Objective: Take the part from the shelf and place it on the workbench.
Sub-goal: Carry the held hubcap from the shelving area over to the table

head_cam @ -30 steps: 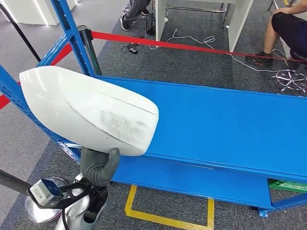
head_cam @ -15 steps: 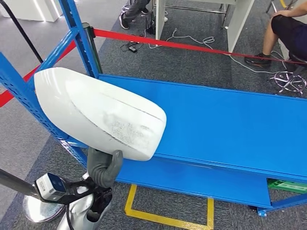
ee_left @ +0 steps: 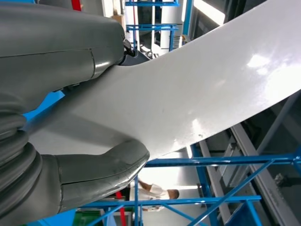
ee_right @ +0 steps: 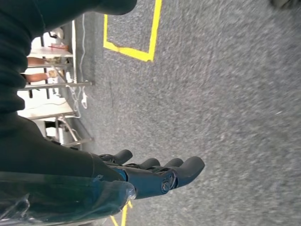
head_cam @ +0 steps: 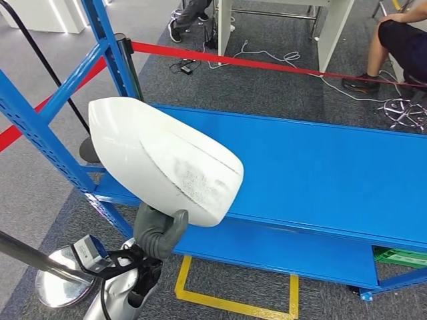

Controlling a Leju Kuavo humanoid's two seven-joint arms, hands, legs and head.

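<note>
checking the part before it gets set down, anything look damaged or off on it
Yes: the large white curved plastic shell held by the left hand has a grey scuffed patch on its near face toward the rounded end, plus a thin dark line running along its length. Whether that is dirt or abrasion cannot be told.

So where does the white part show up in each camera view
Head view: the white part sits left of centre, over the blue shelf, held from beneath by the left hand.
Left wrist view: it sweeps across the frame.
Right wrist view: not in it.
Shared landmark: the left hand's grey thumb.
</note>
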